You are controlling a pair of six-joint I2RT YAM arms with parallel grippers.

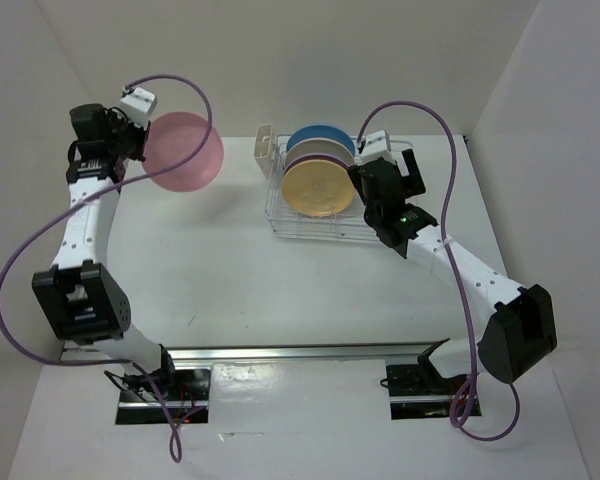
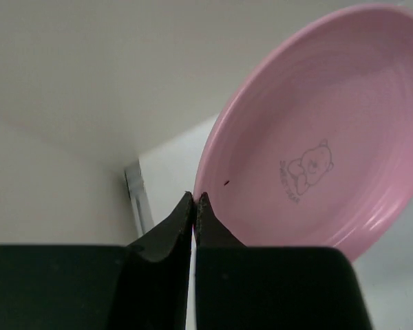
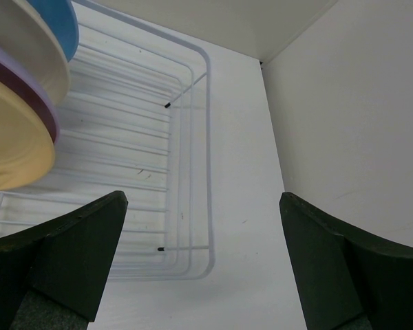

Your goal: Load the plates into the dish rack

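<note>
L arm's got it: left gripper (image 2: 195,201) clamped tight on the rim of the pink plate (image 2: 316,137), fingers pinched together w/ only the plate edge between them. The plate hangs far-left, up off the table (image 1: 230,280), lying to the right of those fingers, face mostly up in the overhead view.

The dish rack (image 1: 380,232) sits to the plate's right, well apart, far-centre, cutlery cup (image 1: 264,143) at its left end. Four are in already: blue plate (image 1: 320,136) farthest, then cream plate (image 1: 320,152), a sliver of purple plate (image 3: 47,110), and yellow-orange plate (image 1: 318,188) nearest, all leaning on edge.

The right gripper (image 3: 203,199) hovers over the rack's right end, fingers spread wide, nothing in them; bare wires show below, beside the yellow-orange one.

So the key relation: plate left, rack right, L arm carrying. My read is that pink needs a rightward swing and a tip onto its edge to match the others.

Writing? A little bear print (image 2: 308,166) on the pink face w/ a line of lettering beside it, too small to read. No other labels.
</note>
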